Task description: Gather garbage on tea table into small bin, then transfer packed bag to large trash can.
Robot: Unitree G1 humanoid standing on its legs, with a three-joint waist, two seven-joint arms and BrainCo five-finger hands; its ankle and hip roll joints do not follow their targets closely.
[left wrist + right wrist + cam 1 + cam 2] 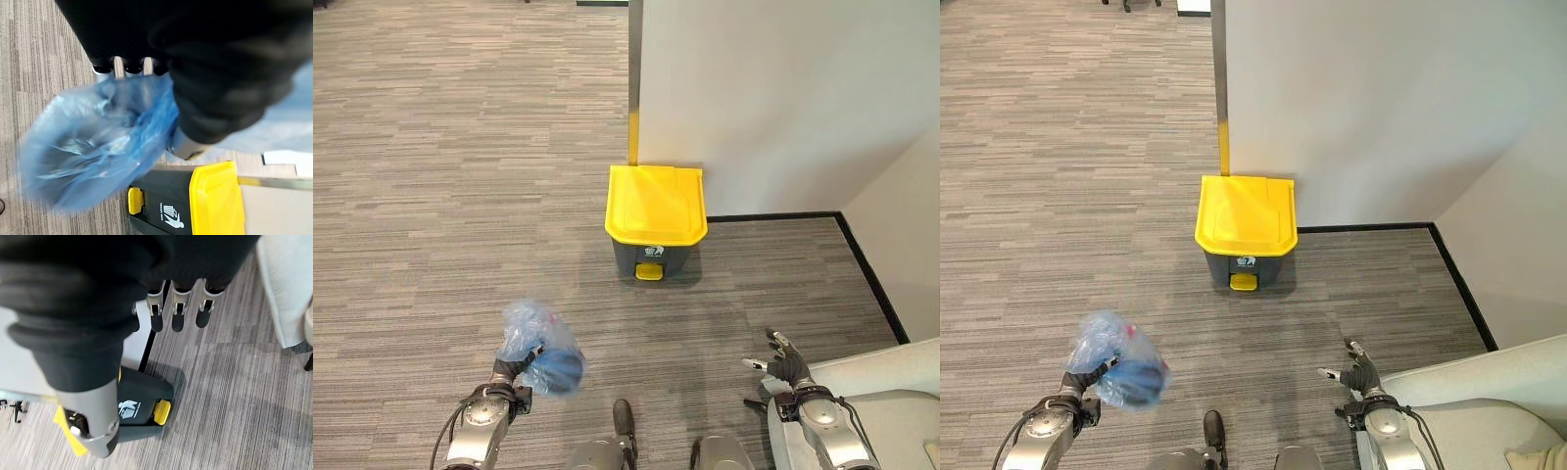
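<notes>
A tied blue plastic bag (pixel 540 349) with garbage inside hangs from my left hand (pixel 508 373) at the lower left, above the carpet. In the left wrist view the bag (pixel 98 142) bulges below the curled fingers (pixel 103 73) that pinch its top. Ahead stands the large trash can (pixel 656 220), dark grey with a shut yellow lid and a yellow foot pedal (pixel 649 271), against the white wall. My right hand (pixel 783 362) hovers at the lower right with straight fingers (pixel 178 313) and holds nothing.
A white wall (pixel 783 98) with a black skirting runs behind and to the right of the can. A pale sofa edge (pixel 871 392) sits at the lower right under my right arm. Grey striped carpet (pixel 440 196) spreads to the left.
</notes>
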